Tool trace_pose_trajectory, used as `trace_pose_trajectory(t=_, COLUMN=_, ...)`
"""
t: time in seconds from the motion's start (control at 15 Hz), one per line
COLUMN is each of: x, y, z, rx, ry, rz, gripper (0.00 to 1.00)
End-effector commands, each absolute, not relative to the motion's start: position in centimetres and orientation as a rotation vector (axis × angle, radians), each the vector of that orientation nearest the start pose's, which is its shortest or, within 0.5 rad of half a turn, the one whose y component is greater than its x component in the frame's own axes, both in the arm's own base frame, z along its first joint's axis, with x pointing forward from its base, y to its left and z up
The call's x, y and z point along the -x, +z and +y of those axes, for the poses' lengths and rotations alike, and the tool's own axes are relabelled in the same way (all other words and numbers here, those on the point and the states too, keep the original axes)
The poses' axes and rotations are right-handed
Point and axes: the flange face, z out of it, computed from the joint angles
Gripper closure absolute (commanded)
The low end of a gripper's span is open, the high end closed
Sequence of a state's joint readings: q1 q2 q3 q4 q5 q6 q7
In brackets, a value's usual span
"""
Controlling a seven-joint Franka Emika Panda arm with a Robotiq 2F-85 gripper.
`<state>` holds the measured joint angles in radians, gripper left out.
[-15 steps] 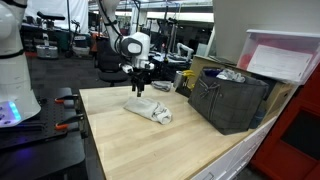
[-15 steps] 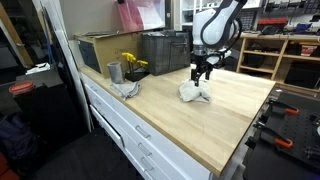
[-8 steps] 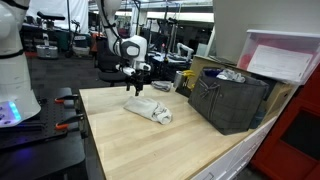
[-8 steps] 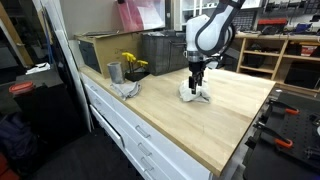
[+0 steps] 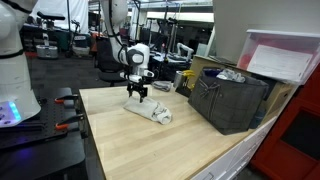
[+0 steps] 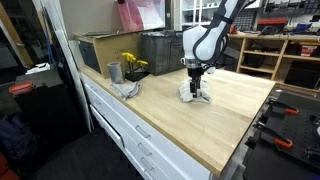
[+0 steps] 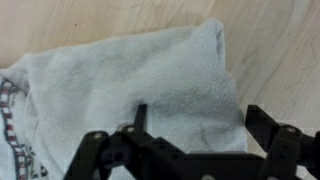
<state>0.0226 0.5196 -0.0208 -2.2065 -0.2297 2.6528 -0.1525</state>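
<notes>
**Gripper.** The Robotiq gripper (image 5: 137, 96) points straight down over the workbench (image 5: 150, 150). In the wrist view its fingers (image 7: 140, 112) stand apart, with an open gap between them and nothing clamped.

**Thing nearest the gripper.** A folded white towel (image 5: 153, 112) lies flat on the bare wood, well in from the bench edges. In both exterior views the gripper (image 6: 194, 91) stands directly over one end of the towel (image 6: 198, 96), the end turned away from the crate. The fingertips are very close to the cloth. Whether they touch it cannot be told from these views.

**Wrist view.** The towel (image 7: 130, 70) fills the left and centre of the picture, and a dark striped band shows at its lower left corner. One finger hangs over the cloth itself. The other sits at or just past the towel's folded edge, where the pale wood of the workbench (image 7: 275, 30) begins. That edge thus falls within the gap of the gripper (image 7: 200, 125).

**Surroundings.**
- A dark crate (image 5: 232, 100) stands on the bench, well apart from the towel.
- A clear bin with a white lid (image 5: 285, 55) sits behind the crate.
- In an exterior view a metal cup (image 6: 114, 72), a holder of yellow-handled tools (image 6: 132, 63) and a second crumpled cloth (image 6: 126, 89) sit together near the bench's far end. All three are well apart from the gripper.
</notes>
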Motion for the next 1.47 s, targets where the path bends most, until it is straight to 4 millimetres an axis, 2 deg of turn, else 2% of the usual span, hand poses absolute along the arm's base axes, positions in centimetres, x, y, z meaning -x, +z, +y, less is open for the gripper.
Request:
trace_pose_trajectory(t=0.0, x=-54.7, y=12.2, z=0.7, rx=3.176, ry=0.145, rz=-0.67, gripper=0.0)
trace_pose_trajectory(t=0.33, x=-54.9, y=11.0, z=1.9, rx=3.145, ry=0.153, rz=-0.692, gripper=0.0)
trace_pose_trajectory(t=0.4, x=-54.9, y=11.0, z=1.9, rx=3.144, ry=0.152, rz=-0.694, gripper=0.03)
trace_pose_trajectory(t=0.47, x=-54.9, y=11.0, z=1.9, rx=3.147, ry=0.15, rz=-0.694, gripper=0.26)
trace_pose_trajectory(t=0.6, x=-54.9, y=11.1, z=1.8, rx=3.15, ry=0.147, rz=-0.692, gripper=0.32)
trace_pose_trajectory(t=0.93, x=-55.4, y=12.1, z=2.4, rx=3.145, ry=0.103, rz=-0.7, gripper=0.71)
trace_pose_trajectory(t=1.2, x=-56.0, y=14.5, z=3.9, rx=3.09, ry=0.071, rz=-0.656, gripper=0.99)
trace_pose_trajectory(t=1.4, x=-56.8, y=17.1, z=5.0, rx=2.969, ry=0.03, rz=-0.595, gripper=1.0)
